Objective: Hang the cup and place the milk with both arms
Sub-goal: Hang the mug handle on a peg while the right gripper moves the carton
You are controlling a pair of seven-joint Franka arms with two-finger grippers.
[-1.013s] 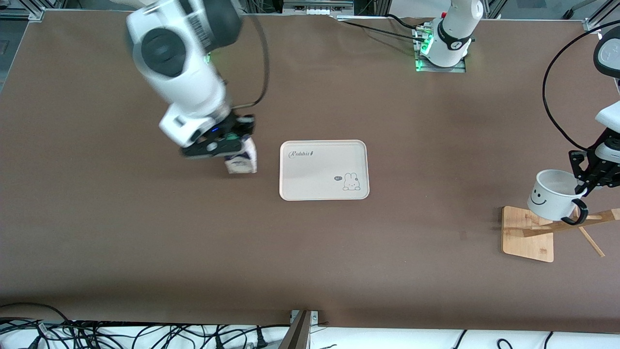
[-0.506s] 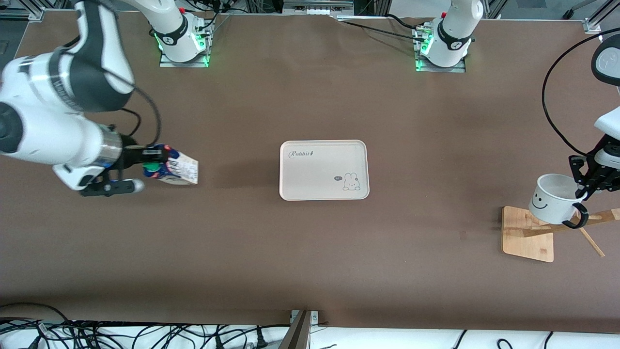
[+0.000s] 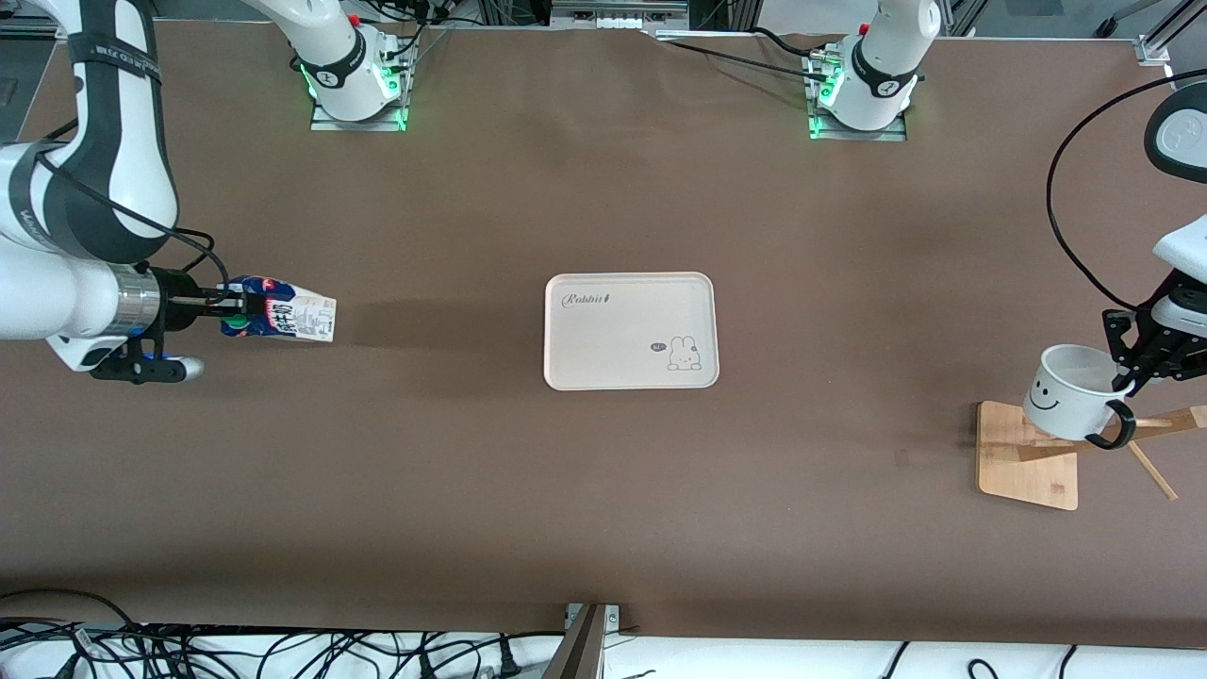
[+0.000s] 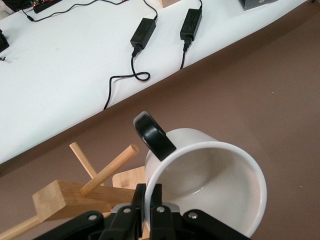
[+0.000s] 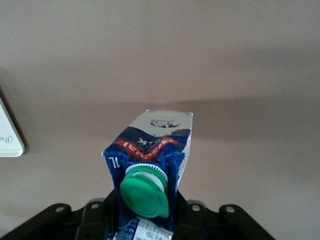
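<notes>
The milk [image 3: 288, 319], a blue and white carton with a green cap [image 5: 145, 192], is held roughly upright above the table at the right arm's end. My right gripper [image 3: 231, 315] is shut on its gable top, as the right wrist view [image 5: 146, 212] shows too. The white smiley cup [image 3: 1064, 393] hangs tilted in my left gripper [image 3: 1124, 370], which is shut on its rim [image 4: 149, 199]. The cup's black handle [image 4: 152, 136] is beside a peg [image 4: 107, 168] of the wooden rack [image 3: 1028, 455].
A white rabbit tray [image 3: 630, 377] lies at the table's middle; its corner shows in the right wrist view [image 5: 7, 141]. Cables run along the table's near edge. Two black power adapters [image 4: 142, 32] lie on a white surface past the table's edge.
My right arm has swung the milk away from the tray toward its end of the table and kept it roughly upright. My left gripper has lowered the cup slightly at the rack.
</notes>
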